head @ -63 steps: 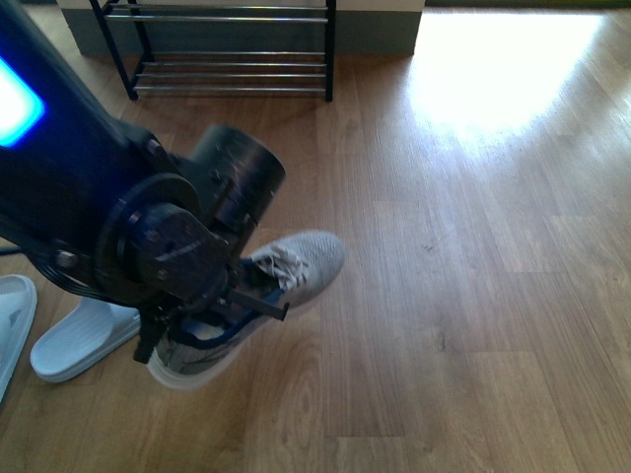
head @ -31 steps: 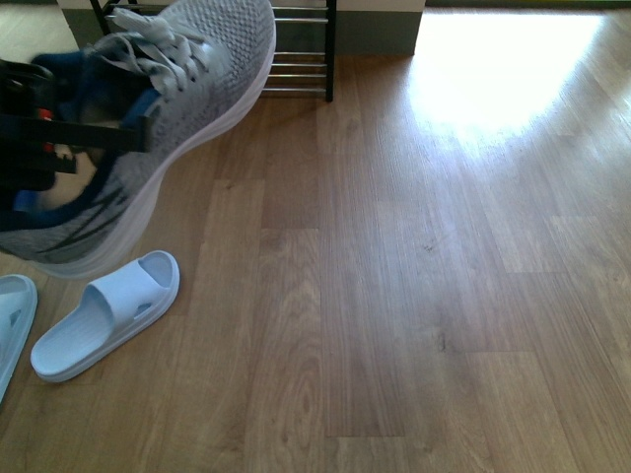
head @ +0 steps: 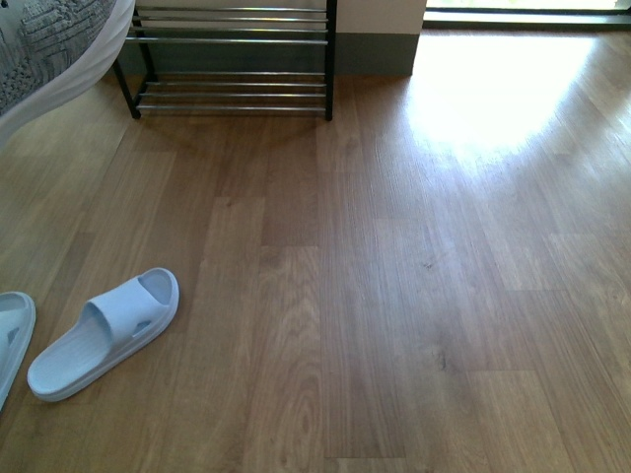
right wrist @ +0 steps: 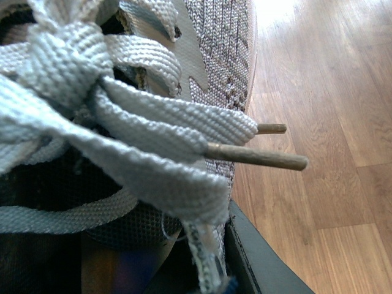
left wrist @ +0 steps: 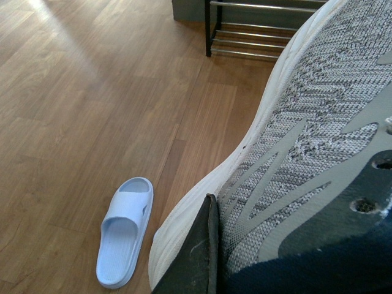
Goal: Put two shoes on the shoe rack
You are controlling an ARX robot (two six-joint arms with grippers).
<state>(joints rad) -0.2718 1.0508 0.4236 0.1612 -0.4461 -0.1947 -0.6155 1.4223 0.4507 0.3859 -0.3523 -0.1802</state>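
Observation:
A grey sneaker (head: 44, 44) with a thick white sole hangs in the air at the front view's top left corner, by the shoe rack (head: 232, 59), whose black frame and chrome rods stand against the far wall. The left wrist view shows this grey sneaker (left wrist: 318, 122) from the side, with one dark finger (left wrist: 196, 257) pressed against its knit wall; my left gripper is shut on it. In the right wrist view the other grey sneaker (right wrist: 220, 55) fills the picture with its light grey laces (right wrist: 122, 122). A dark finger (right wrist: 257, 263) lies against it; my right gripper is shut on it.
A pale blue slide sandal (head: 104, 333) lies on the wooden floor at the front left, also in the left wrist view (left wrist: 125, 229). A second pale sandal (head: 10, 340) shows at the left edge. Bright sunlight falls on the floor at the back right.
The left sneaker has risen from the floor and moved up and left toward the rack, almost leaving the front view. The left arm no longer shows in that view.

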